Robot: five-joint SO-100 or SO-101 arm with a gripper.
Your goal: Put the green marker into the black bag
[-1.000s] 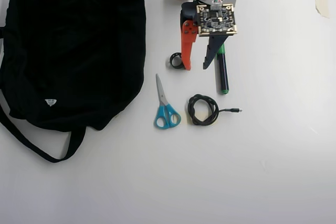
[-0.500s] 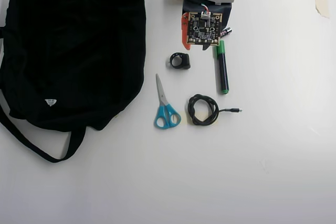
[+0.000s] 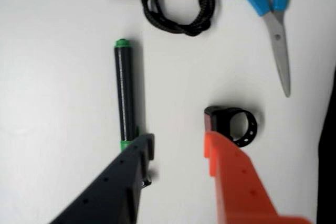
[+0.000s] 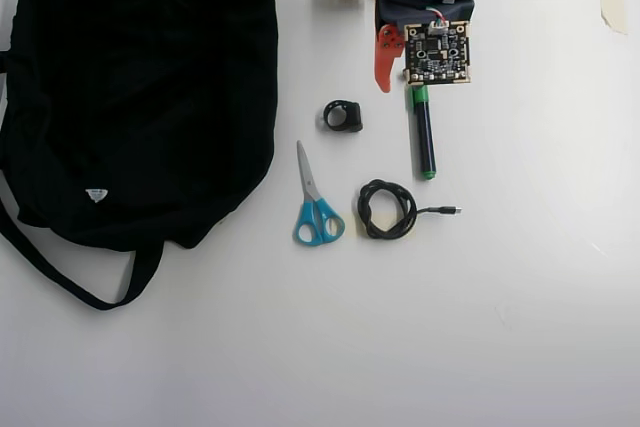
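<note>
White table carries the slim green-capped marker, lying flat at 3 o'clock of the large black fabric bag. Since half a second ago the gripper has shifted rightward, fingers apart, empty, above the marker's cap.

Blue-handled scissors, coiled black cable, small black ring, on white table

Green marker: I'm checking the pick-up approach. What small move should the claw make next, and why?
Probably shift the open claw left in the wrist view, then descend. The green marker lies flat outside the black finger, not between the fingers, and the black ring sits by the orange one.
</note>
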